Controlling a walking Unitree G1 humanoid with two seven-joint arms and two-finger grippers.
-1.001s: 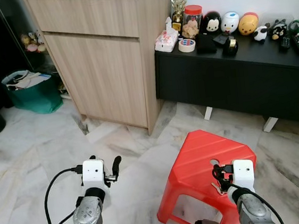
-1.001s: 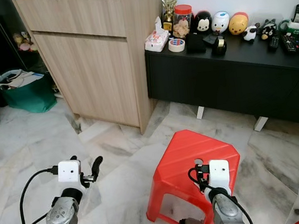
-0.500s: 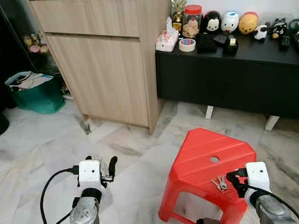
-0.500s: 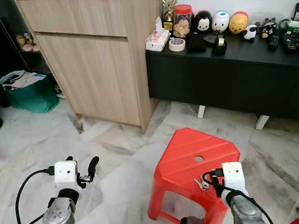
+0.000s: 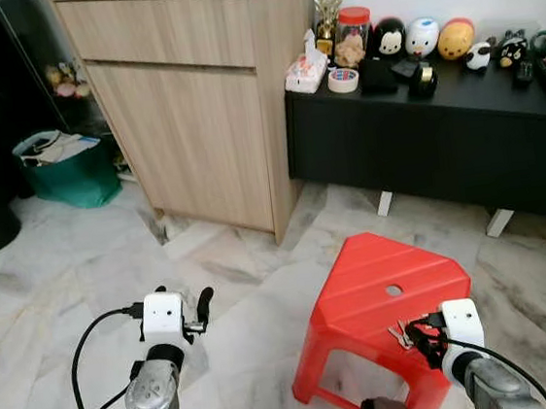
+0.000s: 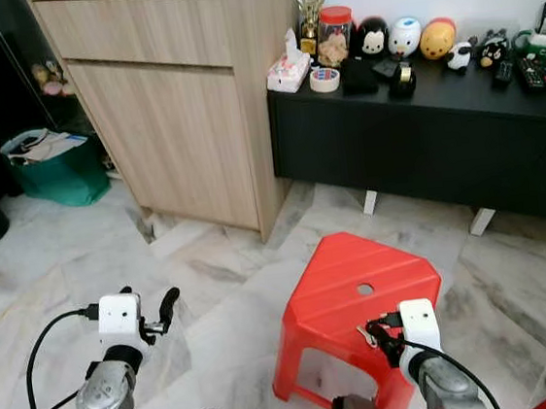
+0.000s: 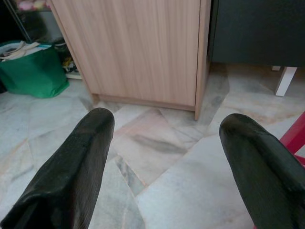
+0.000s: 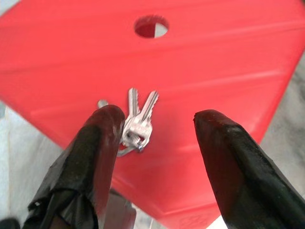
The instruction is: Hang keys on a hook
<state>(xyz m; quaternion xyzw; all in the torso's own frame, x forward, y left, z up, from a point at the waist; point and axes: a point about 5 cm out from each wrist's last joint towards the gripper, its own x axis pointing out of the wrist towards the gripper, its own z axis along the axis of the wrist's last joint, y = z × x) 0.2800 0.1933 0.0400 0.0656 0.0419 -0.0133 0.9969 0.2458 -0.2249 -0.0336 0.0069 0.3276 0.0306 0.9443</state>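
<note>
Keys (image 8: 138, 125) were observed lying flat on the red stool (image 5: 361, 298), at about 5 o'clock from the round hole (image 5: 393, 290) in its seat. The right gripper (image 8: 155, 138) was positioned low over the stool with its fingers spread apart, nothing grasped; one finger (image 8: 97, 143) was just beside the key bunch, and contact could not be determined. The left gripper (image 7: 167, 143) was held over the marble floor (image 5: 57, 286) at 9 o'clock of the stool, fingers parted and empty, facing the wooden cabinet (image 5: 194, 105). A black sideboard (image 5: 442, 138) stood at 12 o'clock.
</note>
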